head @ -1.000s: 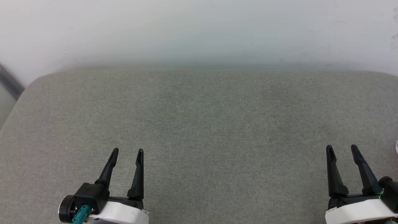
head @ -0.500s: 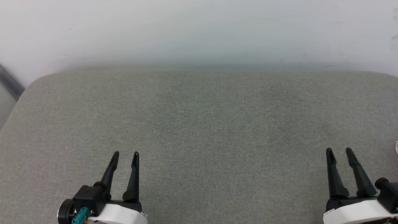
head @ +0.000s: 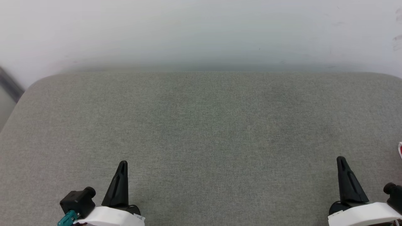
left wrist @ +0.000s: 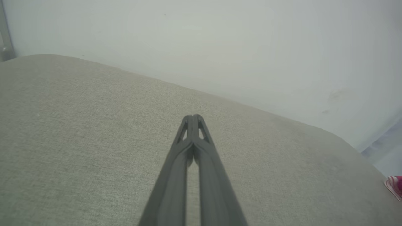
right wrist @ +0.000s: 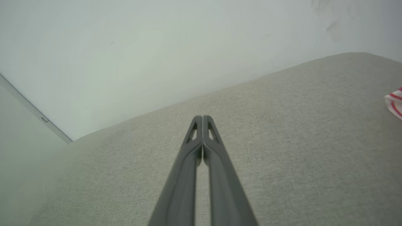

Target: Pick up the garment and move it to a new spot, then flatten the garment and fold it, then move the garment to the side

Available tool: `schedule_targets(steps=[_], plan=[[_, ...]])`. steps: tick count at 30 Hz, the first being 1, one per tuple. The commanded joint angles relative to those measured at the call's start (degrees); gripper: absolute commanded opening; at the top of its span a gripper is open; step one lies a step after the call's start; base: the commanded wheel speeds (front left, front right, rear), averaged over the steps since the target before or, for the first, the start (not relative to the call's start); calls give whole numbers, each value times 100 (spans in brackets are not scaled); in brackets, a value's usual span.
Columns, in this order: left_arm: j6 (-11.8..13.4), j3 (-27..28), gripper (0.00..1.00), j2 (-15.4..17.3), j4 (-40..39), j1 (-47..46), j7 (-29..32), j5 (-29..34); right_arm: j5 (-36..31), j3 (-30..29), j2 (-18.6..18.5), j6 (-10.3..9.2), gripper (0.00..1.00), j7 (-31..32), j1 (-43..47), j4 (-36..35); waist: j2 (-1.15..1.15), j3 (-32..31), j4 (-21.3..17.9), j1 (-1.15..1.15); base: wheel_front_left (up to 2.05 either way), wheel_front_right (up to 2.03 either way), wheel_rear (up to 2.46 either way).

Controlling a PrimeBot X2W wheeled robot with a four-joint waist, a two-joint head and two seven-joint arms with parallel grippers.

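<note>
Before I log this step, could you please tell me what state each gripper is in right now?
Left gripper: shut, fingers pressed together, holding nothing.
Right gripper: shut, fingers pressed together, holding nothing.

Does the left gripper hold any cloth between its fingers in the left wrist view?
No, the left gripper has its fingers pressed together with nothing between them, above the grey upholstery.

So the table [head: 201,125] runs right up to the wall [head: 201,28] behind it, and a bit of the garment [head: 400,150] sits on its far right edge, well off from the middle.
</note>
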Motion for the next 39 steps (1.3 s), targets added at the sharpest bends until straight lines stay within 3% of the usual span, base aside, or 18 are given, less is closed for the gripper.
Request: schedule_targets(steps=[1, 39], plan=[[3, 20, 0, 55, -45, -177, 55, -336, 321, -11, -16, 0, 0, 46, -210, -35, 0, -3, -3, 0, 0, 0, 0], [-14, 205, 0, 149, 280, -503, 745, -3518, 3302, -86, 7, -1, 0, 656, -625, 448, 0, -60, -56, 0, 0, 0, 0]])
